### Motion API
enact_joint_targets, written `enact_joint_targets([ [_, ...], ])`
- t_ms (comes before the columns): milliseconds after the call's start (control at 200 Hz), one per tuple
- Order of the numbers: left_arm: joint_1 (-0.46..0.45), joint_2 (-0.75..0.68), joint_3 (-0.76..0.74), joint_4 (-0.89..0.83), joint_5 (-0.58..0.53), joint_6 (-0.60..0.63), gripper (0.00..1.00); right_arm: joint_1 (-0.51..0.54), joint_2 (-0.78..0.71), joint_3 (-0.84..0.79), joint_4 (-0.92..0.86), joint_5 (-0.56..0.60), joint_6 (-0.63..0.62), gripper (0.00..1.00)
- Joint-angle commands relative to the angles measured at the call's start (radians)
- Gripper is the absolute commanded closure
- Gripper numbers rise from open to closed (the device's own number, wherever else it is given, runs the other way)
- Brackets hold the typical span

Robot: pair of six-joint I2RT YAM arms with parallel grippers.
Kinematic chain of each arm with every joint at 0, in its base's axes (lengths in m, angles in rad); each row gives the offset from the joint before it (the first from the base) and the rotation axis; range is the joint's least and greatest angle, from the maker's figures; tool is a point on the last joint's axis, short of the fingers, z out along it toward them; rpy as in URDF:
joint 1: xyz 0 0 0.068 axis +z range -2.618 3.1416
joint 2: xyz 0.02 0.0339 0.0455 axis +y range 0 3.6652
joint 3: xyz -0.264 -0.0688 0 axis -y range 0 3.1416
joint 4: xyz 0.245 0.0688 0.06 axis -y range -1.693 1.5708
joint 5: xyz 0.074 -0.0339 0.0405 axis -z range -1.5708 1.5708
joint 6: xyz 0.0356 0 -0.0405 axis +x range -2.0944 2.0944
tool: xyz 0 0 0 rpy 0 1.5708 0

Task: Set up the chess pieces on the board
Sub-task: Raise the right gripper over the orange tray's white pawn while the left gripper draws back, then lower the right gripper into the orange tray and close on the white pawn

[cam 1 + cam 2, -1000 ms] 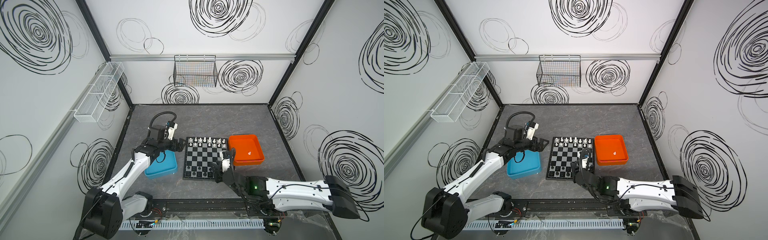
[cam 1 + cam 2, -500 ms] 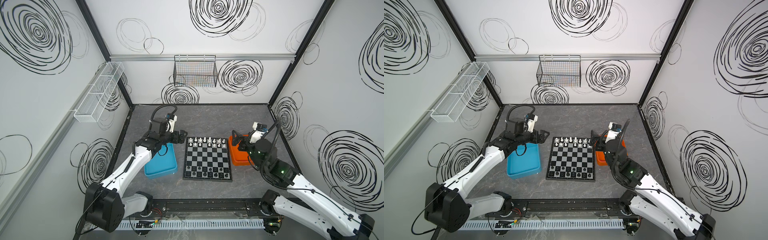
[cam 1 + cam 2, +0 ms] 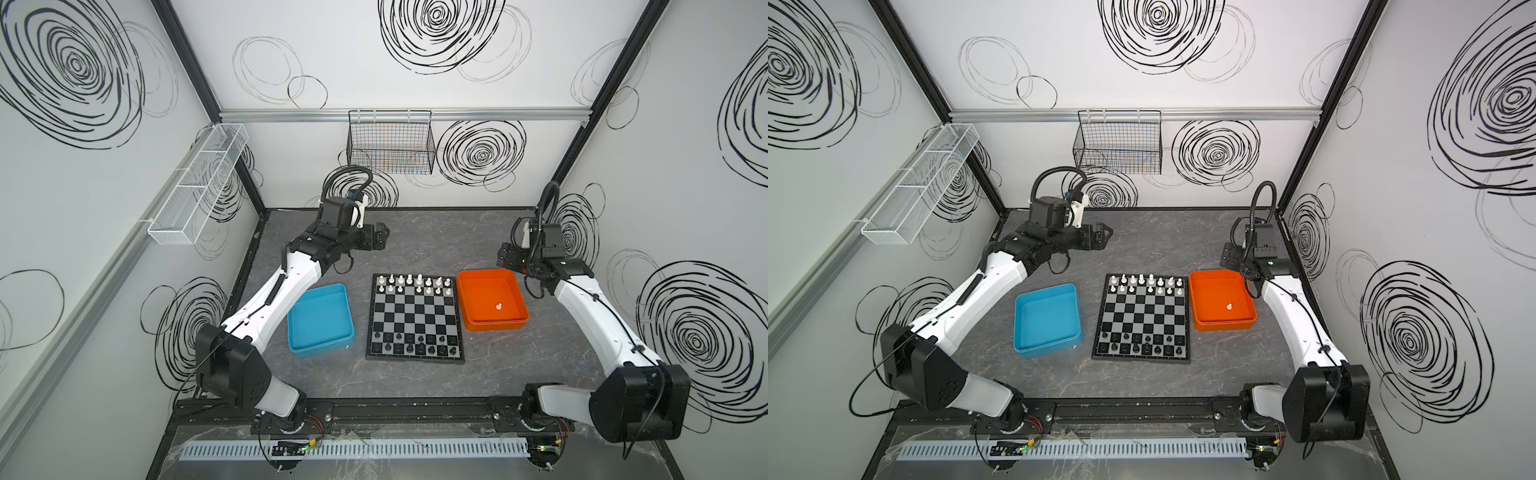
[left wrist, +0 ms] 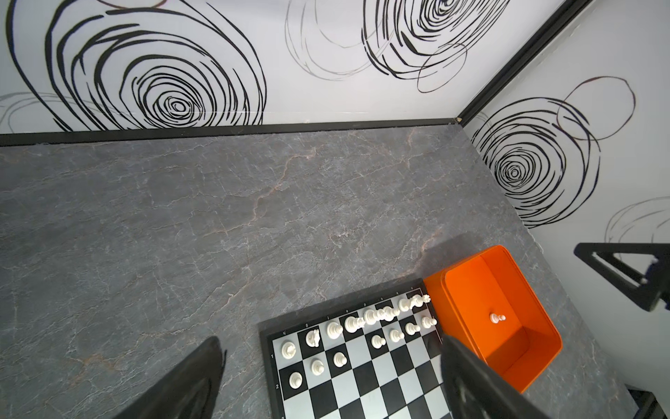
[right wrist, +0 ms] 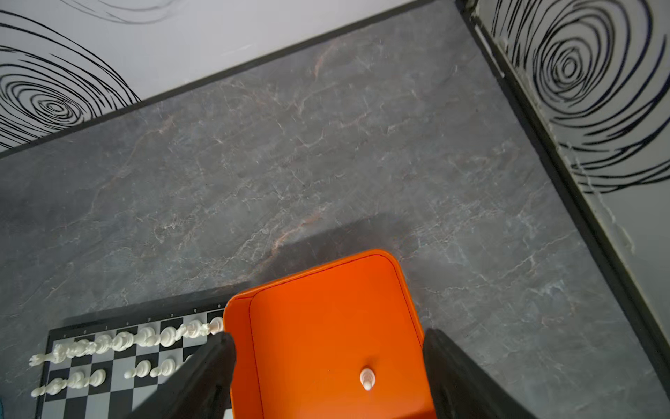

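The board (image 3: 415, 316) (image 3: 1144, 318) lies flat between two trays. Several white chess pieces (image 3: 419, 279) (image 4: 377, 315) stand in its two far rows, several black ones (image 3: 415, 344) (image 3: 1144, 343) in its two near rows. One white pawn (image 3: 499, 307) (image 5: 367, 378) lies alone in the orange tray (image 3: 488, 272) (image 5: 326, 268). My left gripper (image 3: 381, 236) (image 4: 330, 339) hangs open and empty above the table, beyond the board's far left corner. My right gripper (image 3: 504, 254) (image 5: 328, 333) is open and empty, just past the orange tray's far edge.
A blue tray (image 3: 320, 316) (image 3: 1046, 318) with nothing in it sits left of the board. A wire basket (image 3: 390, 143) hangs on the back wall and a white mesh shelf (image 3: 199, 183) on the left wall. Bare grey table stretches behind the board.
My right arm has swung from the board's near right corner back to the far side of the orange tray, its jaws now wide. My left gripper has moved from above the blue tray toward the back.
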Motion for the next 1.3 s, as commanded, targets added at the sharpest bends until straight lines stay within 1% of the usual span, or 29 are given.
enact_joint_targets([
  [0, -0.008, 0.013, 0.006, -0.001, -0.016, -0.005, 0.04, -0.015, 0.055, 0.05, -0.14, -0.052, -0.068, 0.19],
  [145, -0.004, 0.031, -0.021, -0.008, 0.009, 0.002, 0.04, -0.018, 0.162, 0.083, -0.232, -0.046, -0.065, 0.31],
  [255, -0.002, 0.046, -0.04, -0.014, 0.028, 0.01, 0.04, -0.015, 0.211, 0.067, -0.244, -0.087, -0.067, 0.38],
  [380, -0.001, 0.048, -0.062, -0.014, 0.038, 0.022, 0.04, -0.015, 0.218, 0.021, -0.227, -0.064, -0.058, 0.41],
  [475, 0.003, 0.046, -0.08, -0.009, 0.044, 0.028, 0.04, -0.015, 0.239, -0.01, -0.231, -0.072, -0.06, 0.43],
  [605, 0.015, 0.053, -0.091, -0.007, 0.067, 0.03, 0.04, -0.015, 0.246, -0.068, -0.193, -0.069, -0.051, 0.45],
  [760, 0.018, 0.053, -0.104, 0.0, 0.081, 0.03, 0.04, -0.015, 0.263, -0.108, -0.164, -0.071, -0.045, 0.5],
  [1126, 0.018, 0.059, -0.109, 0.008, 0.099, 0.025, 0.04, -0.014, 0.317, -0.114, -0.108, -0.084, -0.029, 0.56],
  [1296, 0.021, 0.056, -0.115, 0.008, 0.1, 0.023, 0.04, -0.014, 0.322, -0.114, -0.082, -0.067, -0.022, 0.59],
])
